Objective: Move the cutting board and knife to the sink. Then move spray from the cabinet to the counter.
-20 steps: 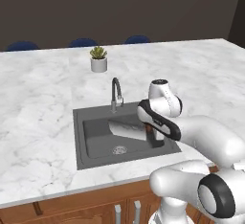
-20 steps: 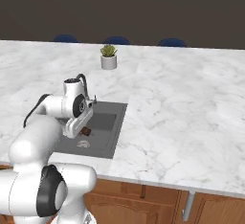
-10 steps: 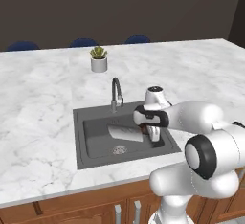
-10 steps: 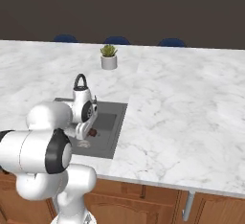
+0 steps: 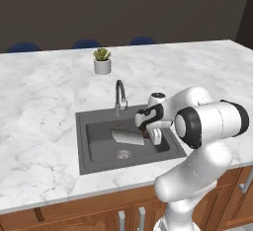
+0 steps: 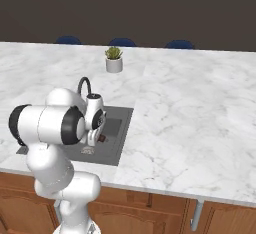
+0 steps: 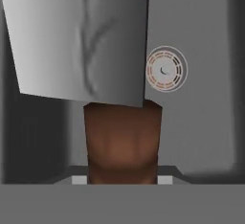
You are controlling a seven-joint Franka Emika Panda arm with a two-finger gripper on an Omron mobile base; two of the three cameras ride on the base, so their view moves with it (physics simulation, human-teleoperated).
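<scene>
The knife (image 5: 129, 136) is being held over the basin of the dark sink (image 5: 99, 148), its broad grey blade (image 7: 81, 39) lying nearly flat and pointing toward the left of the basin in the left base view. Its reddish-brown wooden handle (image 7: 123, 144) is being gripped by the claw (image 5: 148, 133), whose jaws are being kept closed on it at the right-hand part of the basin. In the hand view, the blade is being shown stretching away from the camera over the grey sink floor, with the round drain (image 7: 164, 69) lying just beside the blade's edge. The faucet (image 5: 119, 96) is being seen standing at the back rim of the sink, near the claw. A small potted plant (image 5: 102, 60) is being carried by the white marble worktop (image 5: 39, 101) well behind the sink. In the right base view, the claw (image 6: 98, 136) is being seen low over the sink (image 6: 124, 125), with a bit of the brown handle showing below it.
</scene>
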